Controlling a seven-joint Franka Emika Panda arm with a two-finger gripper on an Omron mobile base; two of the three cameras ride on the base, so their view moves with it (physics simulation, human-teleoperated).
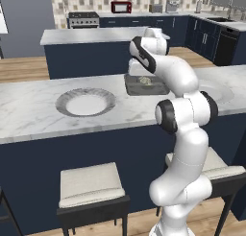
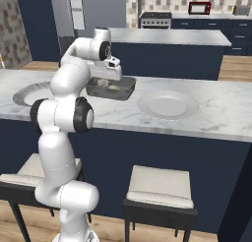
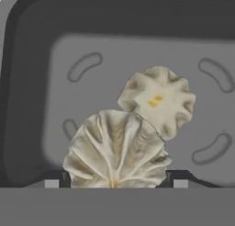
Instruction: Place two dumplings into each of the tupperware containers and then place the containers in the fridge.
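A dark grey tupperware container sits on the marble counter between two round plates. In the hand view its floor carries one pleated beige dumpling, and another is held above it. The farther dumpling lies flat on the floor. The nearer, larger dumpling sits between my fingertips, and my gripper has its jaws wide and pressed against that dumpling's sides, low over the container. The tall grey fridge stands far back on the left.
A round grey plate lies on the counter on one side of the container, and another plate on the other side. Cushioned stools stand below the counter's front edge. An island counter stands behind.
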